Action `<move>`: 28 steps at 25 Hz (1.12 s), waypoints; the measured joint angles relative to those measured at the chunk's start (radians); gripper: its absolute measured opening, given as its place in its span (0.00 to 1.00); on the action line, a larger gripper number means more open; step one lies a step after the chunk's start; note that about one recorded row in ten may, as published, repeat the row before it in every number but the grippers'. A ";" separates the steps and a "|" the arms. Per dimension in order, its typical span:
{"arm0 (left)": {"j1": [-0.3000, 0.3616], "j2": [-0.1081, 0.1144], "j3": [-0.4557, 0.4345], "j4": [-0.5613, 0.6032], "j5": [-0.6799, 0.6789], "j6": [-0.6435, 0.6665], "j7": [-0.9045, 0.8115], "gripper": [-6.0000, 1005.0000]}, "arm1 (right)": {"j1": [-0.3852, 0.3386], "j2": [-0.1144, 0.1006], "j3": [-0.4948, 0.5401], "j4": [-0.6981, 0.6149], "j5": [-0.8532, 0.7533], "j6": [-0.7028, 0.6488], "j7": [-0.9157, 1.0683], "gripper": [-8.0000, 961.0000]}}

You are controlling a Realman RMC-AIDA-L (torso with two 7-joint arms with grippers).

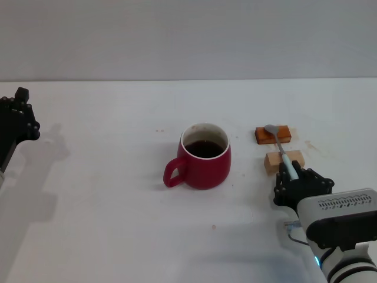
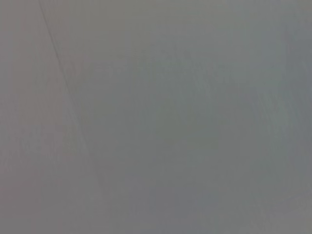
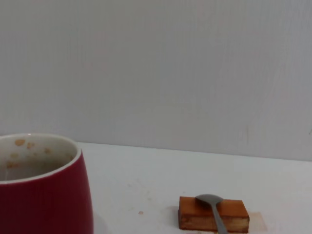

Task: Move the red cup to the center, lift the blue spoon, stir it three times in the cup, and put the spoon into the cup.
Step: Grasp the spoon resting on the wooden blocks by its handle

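Observation:
The red cup (image 1: pixel 204 164) stands near the middle of the white table (image 1: pixel 106 194), its handle towards my left, with dark liquid inside. It also shows in the right wrist view (image 3: pixel 46 195). The blue spoon (image 1: pixel 278 145) lies across two wooden blocks to the right of the cup, with its grey bowl on the far block. Its bowl shows in the right wrist view (image 3: pixel 210 200). My right gripper (image 1: pixel 301 180) is at the near end of the pale-blue handle. My left gripper (image 1: pixel 17 121) is parked at the far left edge, away from everything.
A dark orange block (image 1: pixel 274 135) and a lighter block (image 1: pixel 284 160) hold the spoon off the table. The orange block also shows in the right wrist view (image 3: pixel 213 215). A grey wall stands behind the table. The left wrist view shows only a plain grey surface.

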 joint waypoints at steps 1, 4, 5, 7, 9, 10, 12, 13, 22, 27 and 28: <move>0.000 0.000 0.000 0.000 0.000 0.000 0.000 0.01 | 0.000 0.000 0.000 0.000 0.001 0.000 0.000 0.21; 0.000 0.000 0.000 0.000 0.000 0.001 0.000 0.01 | -0.001 0.000 0.000 -0.001 0.001 0.000 0.000 0.20; 0.000 0.000 0.000 0.000 0.000 0.001 0.000 0.01 | -0.001 0.000 0.000 -0.001 0.001 0.000 0.000 0.20; 0.000 0.000 0.000 0.000 0.000 0.001 0.000 0.01 | -0.001 0.000 0.000 -0.001 0.000 0.000 0.000 0.19; 0.000 0.000 0.000 0.000 0.000 0.001 0.000 0.01 | -0.001 0.000 0.000 -0.002 0.000 0.000 0.000 0.19; 0.000 0.000 0.000 0.000 0.000 0.001 0.000 0.01 | -0.001 -0.001 0.000 -0.002 0.000 -0.001 0.000 0.19; -0.001 0.000 0.000 0.000 0.000 0.001 0.000 0.01 | -0.001 -0.001 0.000 -0.003 -0.001 -0.003 0.000 0.19; -0.001 0.000 0.000 0.000 0.000 0.001 0.000 0.01 | -0.001 -0.001 0.000 -0.003 -0.001 -0.003 0.000 0.19; -0.004 0.000 0.000 0.000 0.000 -0.004 -0.001 0.01 | 0.002 -0.003 0.000 -0.004 -0.002 -0.008 0.000 0.18; -0.004 0.002 -0.001 0.000 0.000 -0.004 -0.002 0.01 | 0.003 -0.003 0.001 -0.007 -0.002 -0.008 0.000 0.18; -0.004 0.002 -0.001 0.000 0.000 -0.004 -0.002 0.01 | 0.003 -0.003 0.001 -0.007 -0.002 -0.008 0.000 0.18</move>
